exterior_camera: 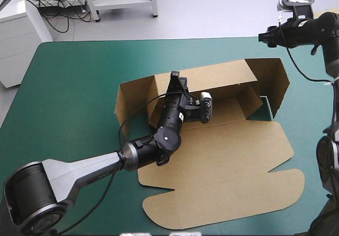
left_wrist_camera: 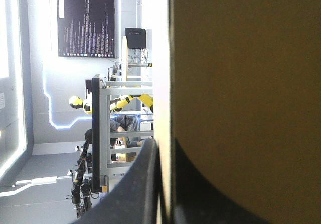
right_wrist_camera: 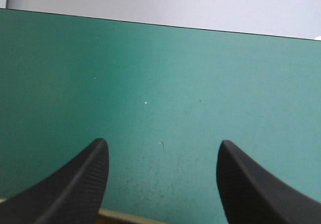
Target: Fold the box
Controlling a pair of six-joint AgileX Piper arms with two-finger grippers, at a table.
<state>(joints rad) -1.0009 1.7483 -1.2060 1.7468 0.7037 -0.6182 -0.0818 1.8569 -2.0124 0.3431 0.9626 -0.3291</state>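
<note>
- nearest me the lid [exterior_camera: 222, 207] of the box [exterior_camera: 222, 151] lies flat on the teal-green surface [exterior_camera: 69, 82], rounded corners toward the near edge. the box sits about mid-surface, a little right of centre.
- past the lid the floor panel is flat. beyond it the far wall [exterior_camera: 217, 77] and both end walls stand up, not yet tucked.
- my left gripper [exterior_camera: 175, 78] reaches over the floor panel to the far wall's top edge and is pinched almost closed on it. in its wrist view brown board fills one whole side, and the dark shape behind the board is probably my second finger.
- i judge the board light and stiff, willing to bend only along its creases. its smooth face could slide out of a loose pinch.
- the free top edge, near the middle of a wall, looks the best place to hold. the grip should be gentle enough not to crush the board.
- farthest off, my right gripper [right_wrist_camera: 163, 151] hangs raised near the surface's far right corner, fingers wide apart and empty, looking down on bare cover.
</note>
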